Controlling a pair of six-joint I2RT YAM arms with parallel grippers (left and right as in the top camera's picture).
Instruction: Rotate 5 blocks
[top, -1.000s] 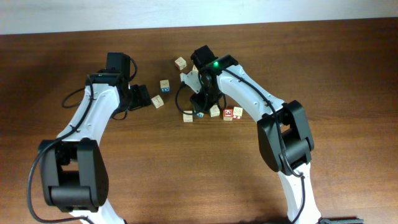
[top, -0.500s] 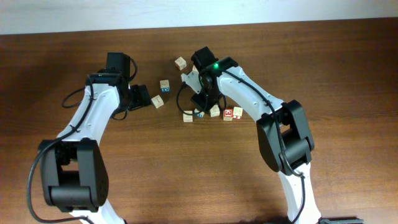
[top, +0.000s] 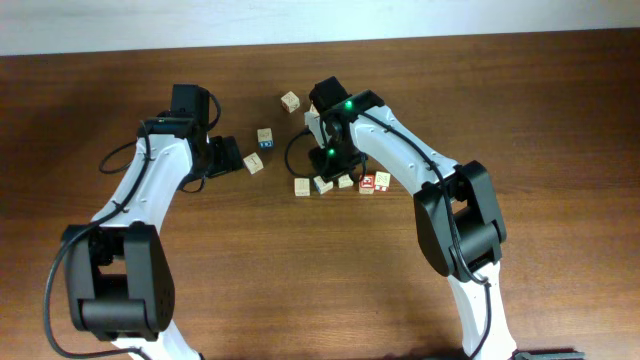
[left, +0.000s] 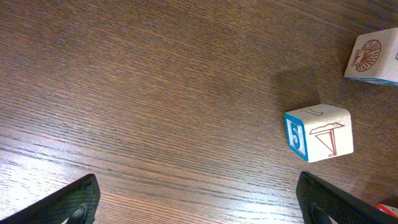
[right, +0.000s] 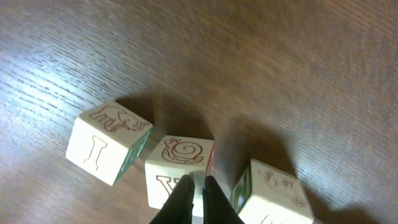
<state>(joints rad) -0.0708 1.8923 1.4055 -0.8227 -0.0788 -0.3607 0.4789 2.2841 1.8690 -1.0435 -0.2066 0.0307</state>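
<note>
Tips of the right gripper (right: 198, 186) are pressed together against the snail-topped block (right: 181, 152), just beside the elephant block (right: 109, 143) on the tabletop (right: 280, 62). We'd push off-centre, slowly, so it spins without dragging that neighbour. Left gripper (left: 196, 186) spread, empty.

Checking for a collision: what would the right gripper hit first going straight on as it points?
Probably the snail-topped block, directly ahead of the shut right gripper; whether they touch is unclear.

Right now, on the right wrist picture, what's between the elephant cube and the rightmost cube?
The snail cube, flanked by the elephant cube and rightmost cube, in that right wrist view.
</note>
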